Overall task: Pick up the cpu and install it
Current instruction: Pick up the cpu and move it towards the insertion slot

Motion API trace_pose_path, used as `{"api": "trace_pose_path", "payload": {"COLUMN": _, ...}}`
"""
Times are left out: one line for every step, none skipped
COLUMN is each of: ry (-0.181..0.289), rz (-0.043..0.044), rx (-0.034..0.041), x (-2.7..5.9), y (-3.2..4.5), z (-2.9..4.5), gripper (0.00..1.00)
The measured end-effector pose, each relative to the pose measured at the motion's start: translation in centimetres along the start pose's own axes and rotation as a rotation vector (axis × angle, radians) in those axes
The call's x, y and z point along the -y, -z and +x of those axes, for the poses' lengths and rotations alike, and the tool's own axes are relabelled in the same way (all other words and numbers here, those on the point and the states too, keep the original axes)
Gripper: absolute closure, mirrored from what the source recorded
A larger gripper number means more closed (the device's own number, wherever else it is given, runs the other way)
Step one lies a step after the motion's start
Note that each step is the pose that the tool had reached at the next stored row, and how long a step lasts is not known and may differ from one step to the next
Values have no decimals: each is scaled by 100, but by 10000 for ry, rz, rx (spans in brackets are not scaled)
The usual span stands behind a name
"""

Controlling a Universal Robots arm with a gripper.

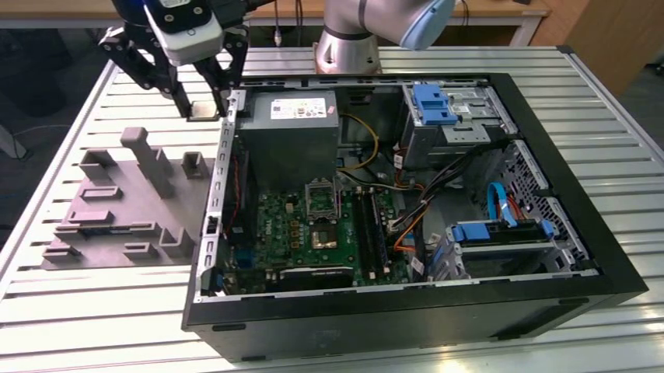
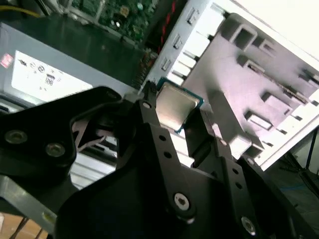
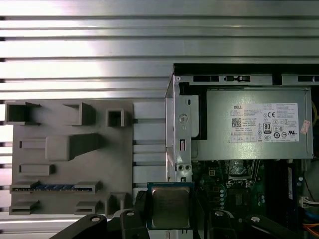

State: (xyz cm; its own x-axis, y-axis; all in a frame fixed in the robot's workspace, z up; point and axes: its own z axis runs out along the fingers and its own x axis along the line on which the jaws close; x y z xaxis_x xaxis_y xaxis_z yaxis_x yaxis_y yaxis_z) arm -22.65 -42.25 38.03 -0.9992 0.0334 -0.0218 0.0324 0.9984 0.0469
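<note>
Within the claw [image 3: 170, 213] sits a silvery square cpu [image 3: 170, 205].

We see a slatted metal table [image 1: 104, 311] carrying an open computer case [image 1: 394, 315] and, just beside it on the exterior view's left, a grey moulded tray [image 1: 104, 233].

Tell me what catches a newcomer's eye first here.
The open case dominates the exterior view, its green board exposed. At the case's corner on the exterior view's left, the pincer holds the silvery cpu, near a grey moulded tray.
</note>
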Motion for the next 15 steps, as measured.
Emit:
{"api": "trace_pose_path", "payload": {"ry": 0, "rz": -1, "rx": 0, "x": -1, "y": -1, "z": -26, "gripper": 53}}
{"api": "trace_pose_path", "payload": {"ry": -3, "rz": -1, "rx": 1, "x": -2, "y": -2, "z": -45, "gripper": 53}}
{"api": "trace_pose_path", "payload": {"ry": -5, "rz": -2, "rx": 2, "x": -2, "y": -3, "z": -65, "gripper": 53}}
{"api": "trace_pose_path", "payload": {"ry": -6, "rz": -1, "rx": 2, "x": -3, "y": -4, "z": -86, "gripper": 53}}
{"api": "trace_pose_path", "payload": {"ry": -7, "rz": -1, "rx": 2, "x": -4, "y": -5, "z": -115, "gripper": 53}}
{"api": "trace_pose_path", "payload": {"ry": -7, "rz": -1, "rx": 1, "x": -4, "y": -7, "z": -142, "gripper": 53}}
{"api": "trace_pose_path", "payload": {"ry": -6, "rz": -1, "rx": 2, "x": -5, "y": -8, "z": -166, "gripper": 53}}
{"api": "trace_pose_path", "payload": {"ry": -6, "rz": -1, "rx": 2, "x": -6, "y": -9, "z": -187, "gripper": 53}}
{"api": "trace_pose_path", "payload": {"ry": -6, "rz": -1, "rx": 2, "x": -6, "y": -10, "z": -205, "gripper": 53}}
{"api": "trace_pose_path", "payload": {"ry": -6, "rz": -1, "rx": 1, "x": -7, "y": -11, "z": -221, "gripper": 53}}
{"api": "trace_pose_path", "payload": {"ry": -6, "rz": -1, "rx": 1, "x": -8, "y": -13, "z": -240, "gripper": 53}}
{"api": "trace_pose_path", "payload": {"ry": -7, "rz": -1, "rx": 2, "x": -8, "y": -14, "z": -260, "gripper": 53}}
{"api": "trace_pose_path", "payload": {"ry": -7, "rz": -1, "rx": 1, "x": -9, "y": -16, "z": -282, "gripper": 53}}
{"api": "trace_pose_path", "payload": {"ry": -7, "rz": -2, "rx": 2, "x": -9, "y": -17, "z": -306, "gripper": 53}}
{"api": "trace_pose_path", "payload": {"ry": -7, "rz": -1, "rx": 2, "x": -10, "y": -19, "z": -333, "gripper": 53}}
